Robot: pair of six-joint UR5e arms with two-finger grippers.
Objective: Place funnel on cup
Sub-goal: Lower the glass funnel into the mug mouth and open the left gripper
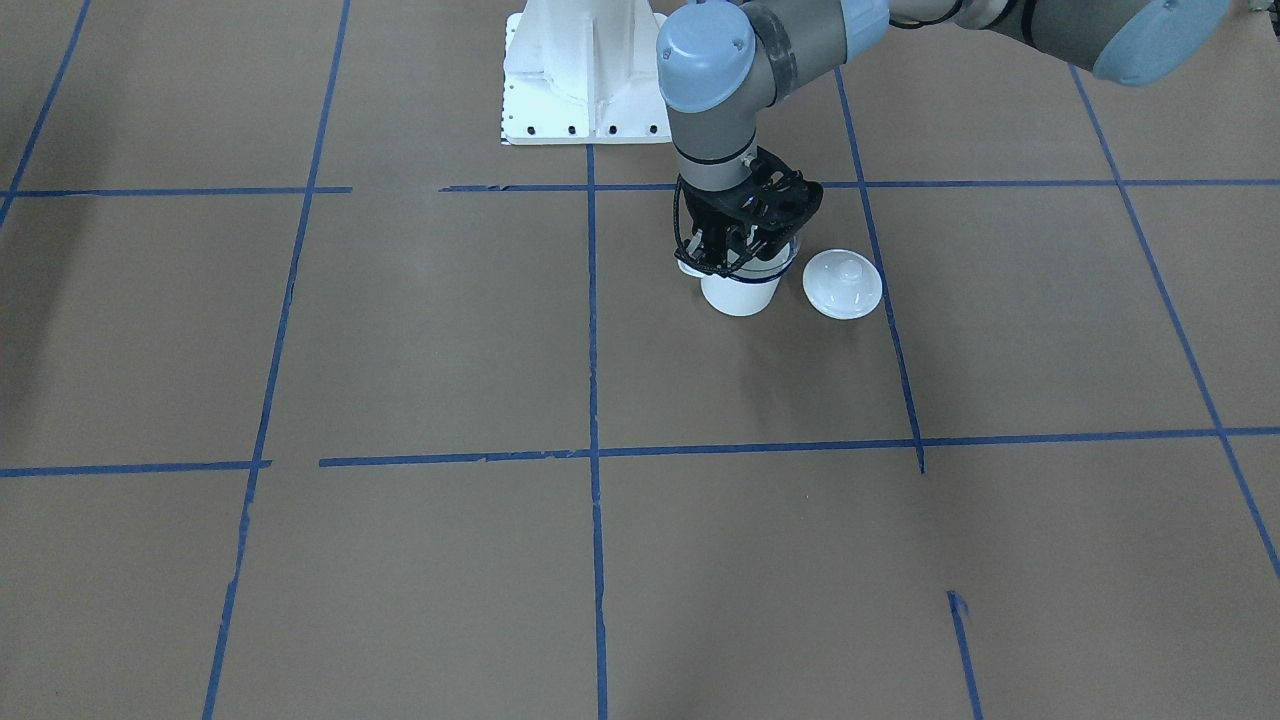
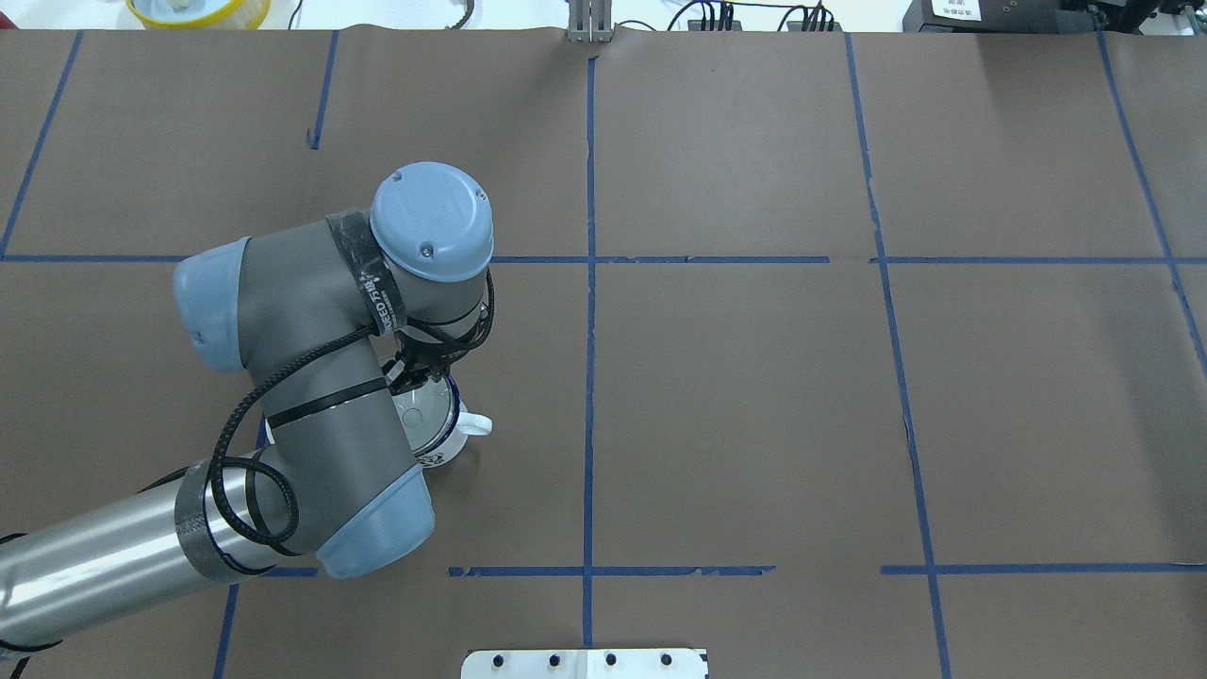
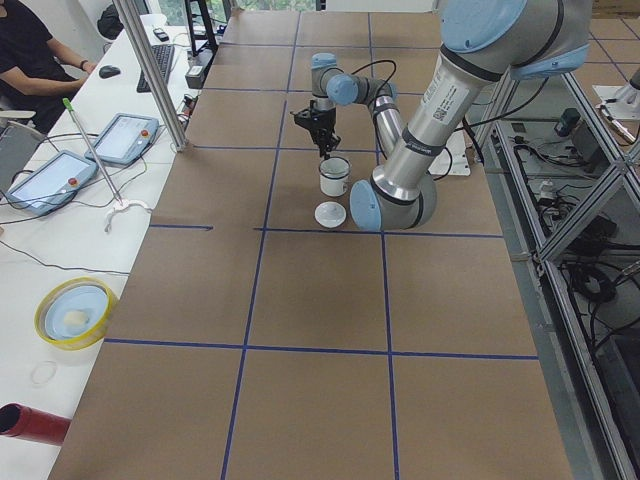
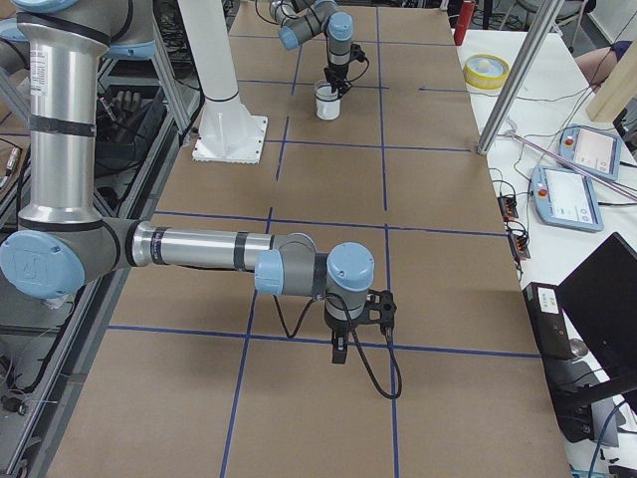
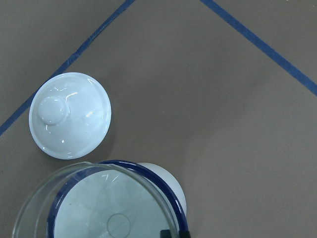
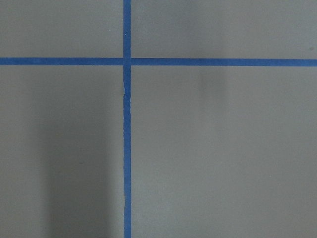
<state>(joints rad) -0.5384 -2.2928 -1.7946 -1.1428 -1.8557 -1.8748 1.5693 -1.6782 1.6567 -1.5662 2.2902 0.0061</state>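
Left gripper [image 1: 736, 256], funnel [image 5: 104, 208] over cup [image 1: 740, 296], lid [image 1: 843, 284] beside

Lid [image 1: 842, 284] just beside cup [image 1: 740, 295], left arm [image 1: 715, 70] crowding above cup

Brown paper-covered table [image 1: 400, 330] — blue tape grid [image 1: 592, 330], white side bench [image 3: 50, 250].

Robotics lab: blue-taped table [image 1: 400, 330], teach pendants [image 3: 127, 138], aluminium framing [image 3: 152, 75], seated operator [image 3: 25, 45].
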